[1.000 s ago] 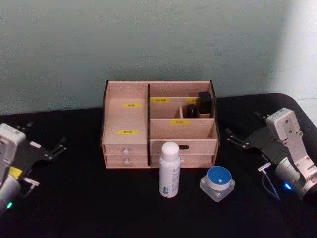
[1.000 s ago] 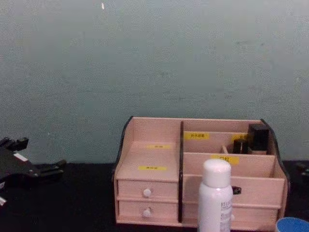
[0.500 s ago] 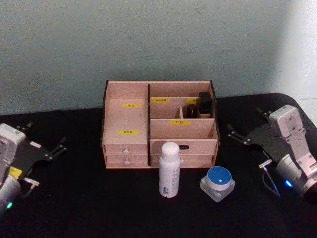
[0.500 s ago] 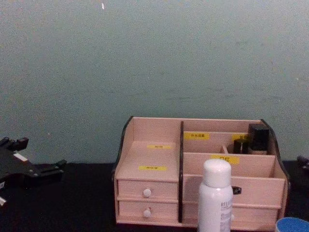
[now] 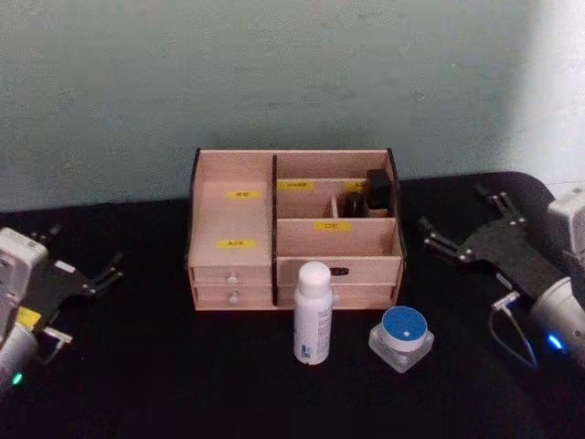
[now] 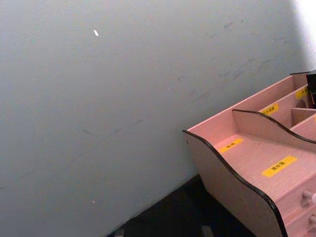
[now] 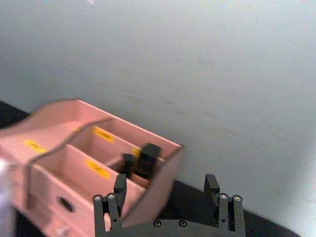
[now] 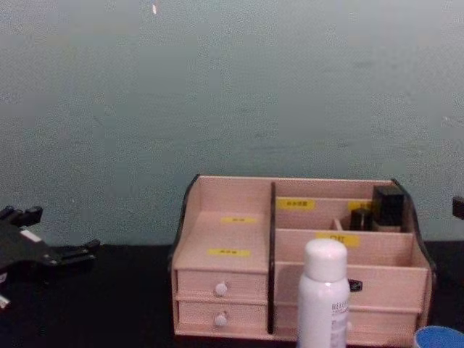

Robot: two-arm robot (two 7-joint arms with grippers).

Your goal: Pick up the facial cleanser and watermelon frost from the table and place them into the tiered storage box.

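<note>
Standing upright on the black tabletop [image 5: 183,384], the tall white cylindrical facial cleanser bottle with a rounded cap [image 5: 313,313] is just in front of the pale pink wooden tiered storage box [image 5: 230,219], and from the chest view it covers part of the box's lower right drawers. The watermelon frost, a squat clear faceted jar with a blue-topped, white-rimmed lid [image 5: 400,337], sits near the bottle on its right, apart from it and a little nearer the robot, before the box's right front corner. Two small dark bottles [image 5: 377,190] already occupy the box's upper right rear compartment. The left gripper [image 5: 84,249] rests low at the table's left edge, well apart from the box, jaws spread wide and holding nothing. The right gripper [image 5: 464,215] hangs right of the box, fingers pointing toward it, jaws likewise wide apart and empty. A grey-green wall [image 5: 274,73] rises behind the table.
</note>
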